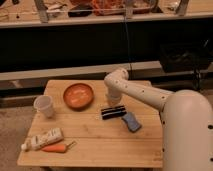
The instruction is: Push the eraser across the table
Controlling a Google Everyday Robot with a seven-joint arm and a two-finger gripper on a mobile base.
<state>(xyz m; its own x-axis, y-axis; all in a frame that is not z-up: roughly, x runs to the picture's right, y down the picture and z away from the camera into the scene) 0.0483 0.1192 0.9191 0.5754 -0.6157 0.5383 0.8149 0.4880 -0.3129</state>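
Note:
The eraser is a small black block with pale stripes, lying crosswise near the middle of the bamboo-coloured table. My gripper hangs from the white arm just behind the eraser, on its far side, very close to or touching it. The arm reaches in from the right, with its bent joint above the table's back edge.
An orange bowl sits left of the gripper. A white cup stands at the left edge. A blue-grey pad lies right of the eraser. A white tube and an orange carrot-like piece lie at the front left.

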